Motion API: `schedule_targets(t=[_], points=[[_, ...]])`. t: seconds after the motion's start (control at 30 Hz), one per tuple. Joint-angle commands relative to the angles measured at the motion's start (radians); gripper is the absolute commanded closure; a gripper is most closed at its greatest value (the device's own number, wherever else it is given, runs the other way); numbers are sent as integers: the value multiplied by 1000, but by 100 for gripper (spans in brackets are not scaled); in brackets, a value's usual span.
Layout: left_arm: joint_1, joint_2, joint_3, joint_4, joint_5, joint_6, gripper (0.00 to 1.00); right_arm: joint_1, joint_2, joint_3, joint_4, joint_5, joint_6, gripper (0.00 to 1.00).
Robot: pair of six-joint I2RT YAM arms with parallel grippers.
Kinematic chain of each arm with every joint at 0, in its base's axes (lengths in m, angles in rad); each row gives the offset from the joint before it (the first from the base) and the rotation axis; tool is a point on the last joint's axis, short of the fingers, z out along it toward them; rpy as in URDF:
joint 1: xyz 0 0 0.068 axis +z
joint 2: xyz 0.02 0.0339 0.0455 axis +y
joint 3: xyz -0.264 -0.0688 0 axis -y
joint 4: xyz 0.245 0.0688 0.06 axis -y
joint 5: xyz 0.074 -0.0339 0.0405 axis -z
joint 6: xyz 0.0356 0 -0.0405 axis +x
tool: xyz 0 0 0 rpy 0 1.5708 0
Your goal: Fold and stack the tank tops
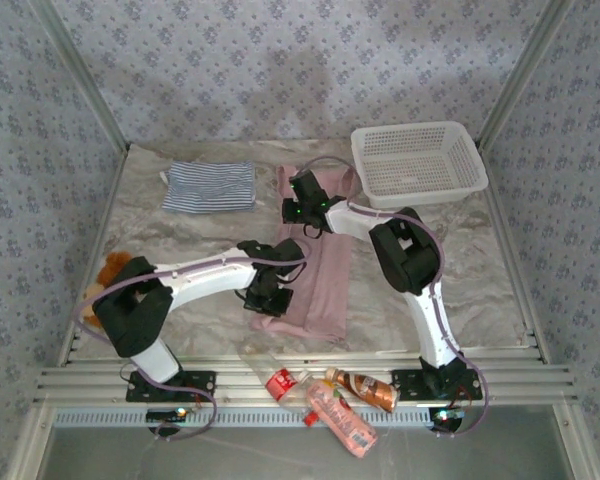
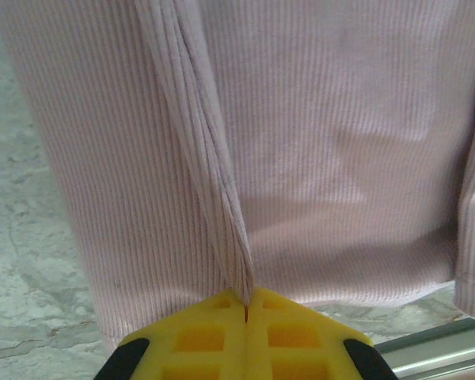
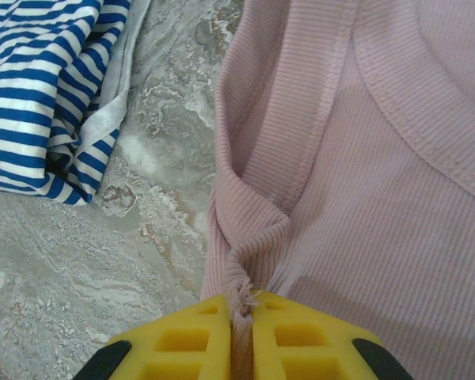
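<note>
Halfway-ish: striped tank top (image 1: 210,187) looks folded at 11 o'clock, pink tank top (image 1: 325,285) lies long mid-table w/ left gripper (image 2: 245,307) clamped on its hem, right gripper (image 3: 241,309) pinching its shoulder edge, so pink fold + stacking yet to do

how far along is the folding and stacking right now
Done: the striped tank top looks folded at the far left. In hand: the pink tank top, stretched out long, with the left tool pinching its near hem and the right tool pinching its far strap end. Left: finish folding the pink one and stack the two, which lie apart.
</note>
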Motion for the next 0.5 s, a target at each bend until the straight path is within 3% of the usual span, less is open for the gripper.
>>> schedule_targets(t=[0.0, 0.47], points=[[-18, 20, 34, -18, 20, -15, 100, -17, -52, -24, 38, -5, 25, 85], [-44, 99, 42, 22, 60, -18, 98, -51, -93, -148, 77, -7, 43, 79]])
